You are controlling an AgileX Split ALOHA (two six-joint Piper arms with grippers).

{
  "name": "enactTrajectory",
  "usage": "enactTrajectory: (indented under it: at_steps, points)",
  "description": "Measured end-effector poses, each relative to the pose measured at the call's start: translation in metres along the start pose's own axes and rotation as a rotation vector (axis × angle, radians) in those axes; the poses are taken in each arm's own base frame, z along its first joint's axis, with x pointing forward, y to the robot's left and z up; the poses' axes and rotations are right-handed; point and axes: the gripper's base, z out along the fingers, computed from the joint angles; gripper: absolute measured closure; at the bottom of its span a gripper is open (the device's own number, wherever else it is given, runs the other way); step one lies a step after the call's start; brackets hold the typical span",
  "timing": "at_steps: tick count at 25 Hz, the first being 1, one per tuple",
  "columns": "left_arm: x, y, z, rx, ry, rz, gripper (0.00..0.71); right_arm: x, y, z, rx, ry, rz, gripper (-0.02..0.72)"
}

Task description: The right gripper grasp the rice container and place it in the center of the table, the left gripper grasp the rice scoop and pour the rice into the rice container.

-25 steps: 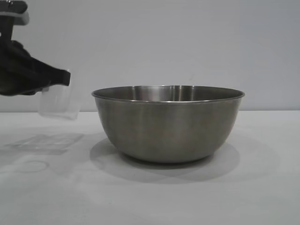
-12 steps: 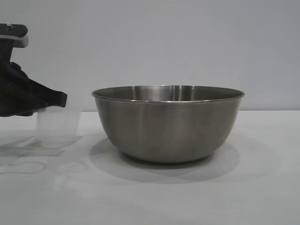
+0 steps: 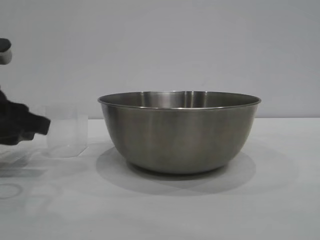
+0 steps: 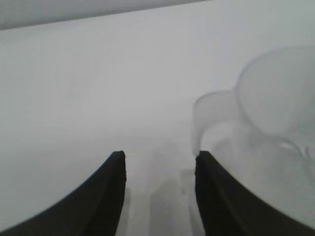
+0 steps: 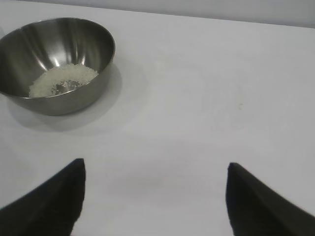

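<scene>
The rice container (image 3: 180,132), a large steel bowl, stands on the middle of the white table (image 3: 210,210). The right wrist view shows the rice (image 5: 64,78) as a pale heap in the rice container (image 5: 29,44). The rice scoop (image 3: 66,131), a clear plastic cup, stands upright on the table left of the bowl. My left gripper (image 3: 42,126) is just left of the scoop, open and holding nothing. In the left wrist view the left gripper (image 4: 160,155) has bare table between its fingers, and the scoop (image 4: 275,113) sits beside one fingertip. My right gripper (image 5: 155,163) hangs open, away from the bowl.
A plain grey wall (image 3: 200,45) stands behind the table. The right arm does not show in the exterior view. Bare white tabletop lies in front of the bowl and to its right.
The left gripper brought the scoop down from the air onto the table, opened, and drew back to the left. The scoop now stands free. The bowl has not moved.
</scene>
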Motion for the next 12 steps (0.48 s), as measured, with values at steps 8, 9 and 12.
enactTrajectory:
  at_steps: [8,9,12]
  points:
    - [-0.019,-0.003,-0.019,0.068,0.021,-0.010,0.424,0.000,0.000,0.000,0.000,0.000,-0.002,0.164]
    - [-0.021,-0.003,-0.021,0.076,0.036,-0.014,0.424,0.000,0.000,0.000,0.000,0.000,-0.002,0.164]
    - [-0.031,-0.004,-0.032,0.106,0.066,-0.022,0.424,0.000,0.000,0.000,0.000,0.000,-0.002,0.164]
